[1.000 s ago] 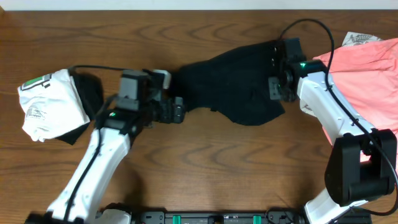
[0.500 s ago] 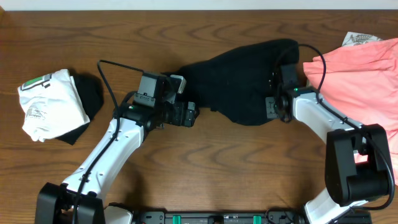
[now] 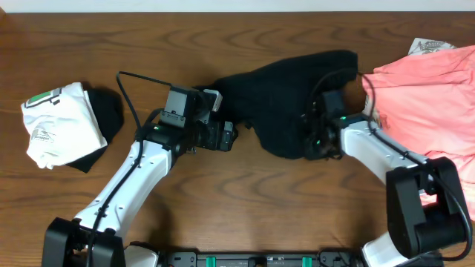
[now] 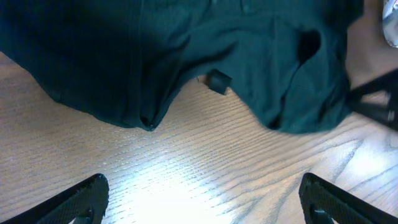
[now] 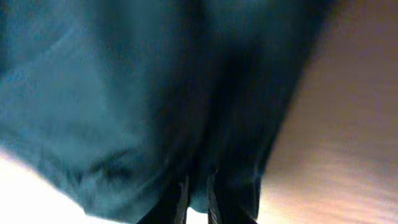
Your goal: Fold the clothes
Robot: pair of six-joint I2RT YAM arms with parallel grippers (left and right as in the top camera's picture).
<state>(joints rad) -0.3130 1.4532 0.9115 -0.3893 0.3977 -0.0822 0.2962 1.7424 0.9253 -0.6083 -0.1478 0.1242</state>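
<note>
Garments on wooden table (image 3: 245, 215): black shirt (image 3: 286, 93) crumpled at mid-table, spreading from the centre toward the right. Left gripper (image 3: 230, 137) sits just beside the shirt's lower left edge, jaws spread wide, nothing between them. In its wrist view both fingers (image 4: 78, 202) stand far apart over bare wood, with the shirt hem ahead of them, untouched. Right gripper (image 3: 312, 144) at the shirt's lower right edge, partly buried in cloth. In its wrist view the fingers (image 5: 177, 202) stand nearly together, a fold of the dark fabric pinched at the tips. White garment with green print (image 3: 56, 122) bundled at far left, second black garment (image 3: 110, 119) under and beside it. Salmon-pink garment (image 3: 430, 89) at far right, close to the right arm
</note>
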